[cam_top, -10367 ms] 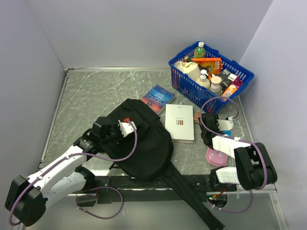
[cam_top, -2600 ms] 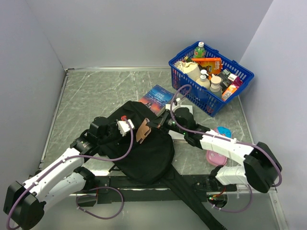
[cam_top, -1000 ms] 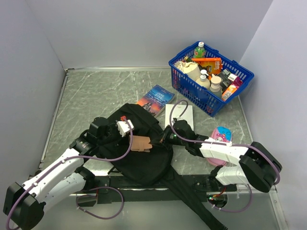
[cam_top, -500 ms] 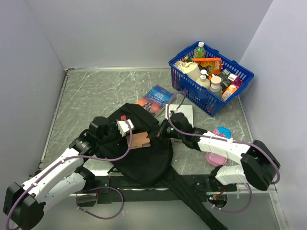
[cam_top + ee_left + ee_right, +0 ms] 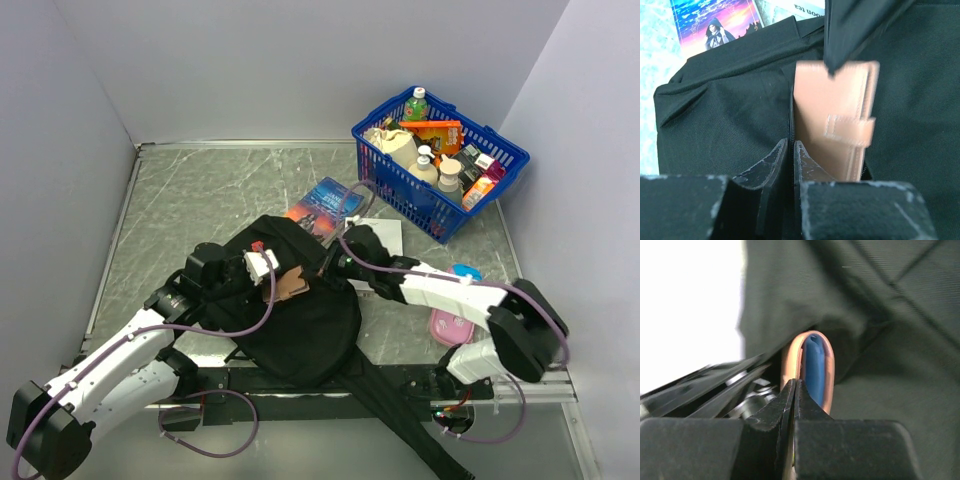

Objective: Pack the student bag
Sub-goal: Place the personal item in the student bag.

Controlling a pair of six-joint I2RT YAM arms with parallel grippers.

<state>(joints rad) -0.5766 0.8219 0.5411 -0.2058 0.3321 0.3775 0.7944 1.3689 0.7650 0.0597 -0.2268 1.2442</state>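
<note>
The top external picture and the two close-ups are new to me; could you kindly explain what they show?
These are two white robot arms bolted at the near edge of a grey table. The wide picture looks down from above and behind them. Each close-up comes from a camera on one wrist, with that arm's own hand in front. On the table lie a black backpack, a blue illustrated book, a white book, a pink case and a full blue basket. The left hand pinches the edge of the backpack's opening. The right hand, shut, holds a tan wallet at that opening.
</note>
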